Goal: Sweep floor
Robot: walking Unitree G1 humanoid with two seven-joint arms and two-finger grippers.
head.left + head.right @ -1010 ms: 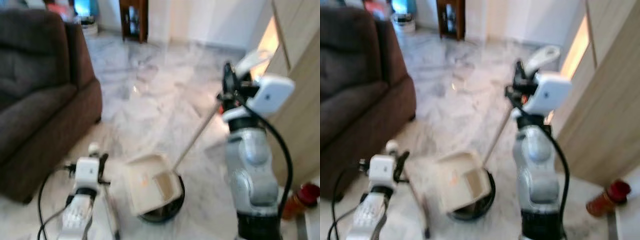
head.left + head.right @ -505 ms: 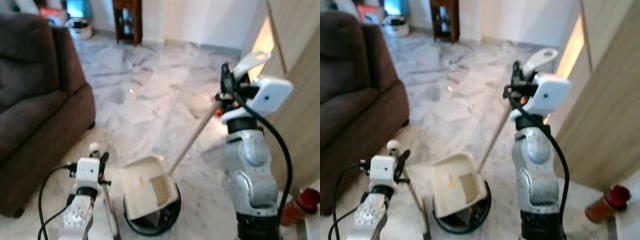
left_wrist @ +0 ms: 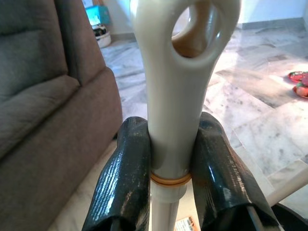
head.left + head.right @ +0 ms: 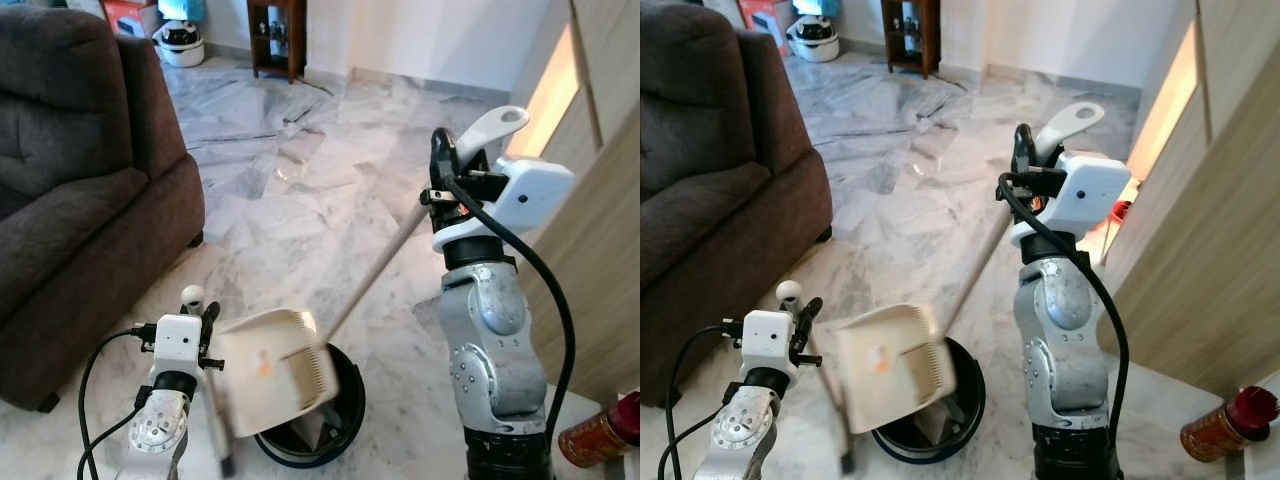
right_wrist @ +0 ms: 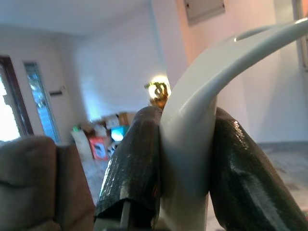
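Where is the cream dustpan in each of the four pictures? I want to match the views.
Left eye view: dustpan low, left of centre, over the black bin.
Right eye view: dustpan low, left of centre, over that bin.
Left wrist view: I cannot tell it apart.
Right wrist view: its handle, between the black fingers.
Shared landmark: brown sofa.

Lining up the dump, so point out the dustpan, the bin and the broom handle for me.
dustpan (image 4: 270, 370), left eye view, on its tilted cream scoop.
bin (image 4: 350, 400), left eye view, on its black rim.
broom handle (image 3: 180, 96), left wrist view, on the cream shaft between the fingers.
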